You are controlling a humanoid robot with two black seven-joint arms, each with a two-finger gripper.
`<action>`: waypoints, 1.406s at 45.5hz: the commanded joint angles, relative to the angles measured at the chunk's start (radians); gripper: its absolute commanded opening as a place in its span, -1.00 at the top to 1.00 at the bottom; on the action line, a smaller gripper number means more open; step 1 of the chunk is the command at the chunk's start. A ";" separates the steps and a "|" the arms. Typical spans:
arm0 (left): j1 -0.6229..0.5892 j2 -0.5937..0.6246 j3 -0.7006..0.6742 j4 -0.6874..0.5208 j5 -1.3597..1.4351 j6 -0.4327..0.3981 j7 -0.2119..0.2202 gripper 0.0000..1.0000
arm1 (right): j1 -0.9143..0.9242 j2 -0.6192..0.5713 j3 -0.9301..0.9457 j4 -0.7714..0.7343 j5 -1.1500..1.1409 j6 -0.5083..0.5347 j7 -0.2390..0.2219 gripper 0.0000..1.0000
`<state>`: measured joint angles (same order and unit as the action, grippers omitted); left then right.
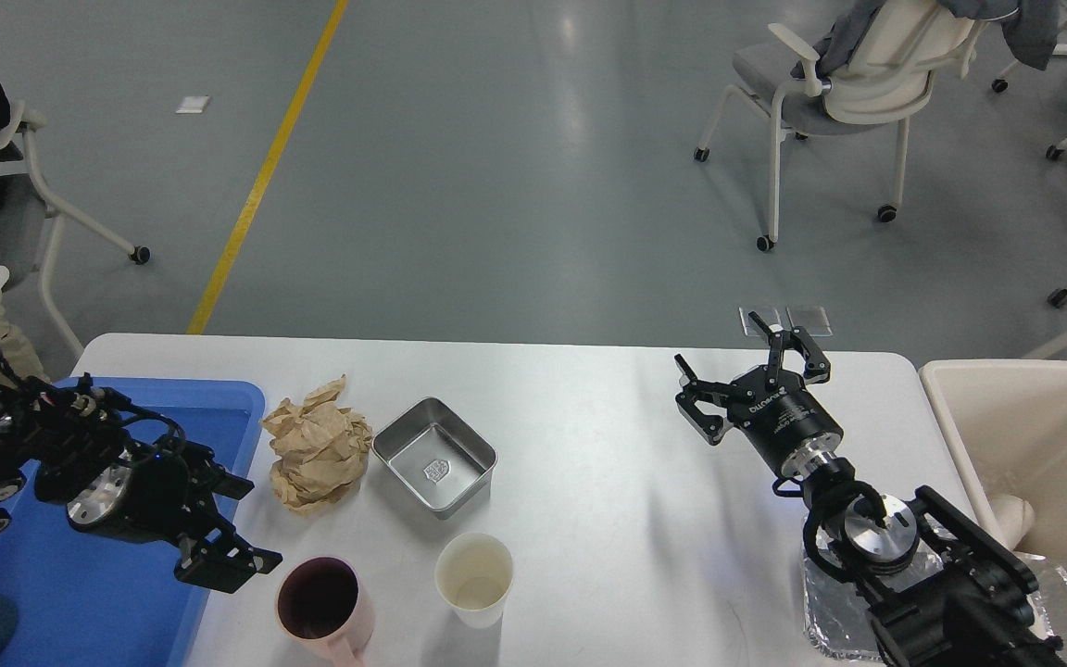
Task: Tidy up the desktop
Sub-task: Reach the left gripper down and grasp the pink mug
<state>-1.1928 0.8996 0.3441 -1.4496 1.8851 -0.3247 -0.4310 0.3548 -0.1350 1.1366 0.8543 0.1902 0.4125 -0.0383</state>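
My left tool sat wide open just left of the mug on the counter, way nearer than my right tool, also open

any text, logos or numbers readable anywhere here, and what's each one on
White lettering on the black body of the right end effector: too small and tilted to read.
Embossed stamp on the floor of the square stainless steel tray: too blurred to read.
No other text shows.
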 commanded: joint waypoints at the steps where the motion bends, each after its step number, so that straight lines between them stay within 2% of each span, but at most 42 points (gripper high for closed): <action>1: -0.010 -0.041 0.001 0.008 0.003 -0.040 0.000 -0.94 | -0.007 0.000 0.002 0.002 0.000 0.006 0.000 -1.00; 28: 0.053 -0.197 0.003 0.150 0.003 -0.054 -0.005 -0.93 | -0.013 -0.002 0.002 0.002 0.000 0.014 0.000 -1.00; 32: 0.065 -0.225 0.003 0.152 0.006 -0.050 -0.012 -0.88 | -0.014 -0.002 0.002 0.000 0.000 0.014 0.000 -1.00; 40: 0.070 -0.232 0.003 0.164 0.058 -0.043 -0.067 -0.70 | -0.019 -0.002 0.003 0.002 0.000 0.014 0.000 -1.00; 51: 0.085 -0.231 0.003 0.195 0.084 -0.039 -0.075 -0.51 | -0.019 -0.002 0.003 0.000 0.000 0.014 0.000 -1.00; 55: 0.085 -0.231 0.003 0.195 0.098 -0.037 -0.075 -0.34 | -0.019 -0.002 0.003 0.002 0.000 0.014 0.000 -1.00; 56: 0.085 -0.231 0.003 0.196 0.106 -0.039 -0.075 -0.24 | -0.019 -0.002 0.003 0.002 0.000 0.014 0.000 -1.00; 58: 0.085 -0.231 0.004 0.198 0.121 -0.039 -0.077 0.16 | -0.019 0.000 0.003 0.002 0.000 0.014 0.000 -1.00; 59: 0.085 -0.231 0.007 0.199 0.126 -0.039 -0.078 0.29 | -0.019 0.000 0.003 0.002 0.000 0.014 0.000 -1.00; 64: 0.087 -0.231 0.018 0.204 0.135 -0.039 -0.104 0.63 | -0.019 0.000 0.002 0.000 0.000 0.014 0.000 -1.00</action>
<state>-1.1066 0.6688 0.3530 -1.2496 2.0076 -0.3632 -0.5121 0.3359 -0.1355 1.1398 0.8557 0.1904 0.4266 -0.0383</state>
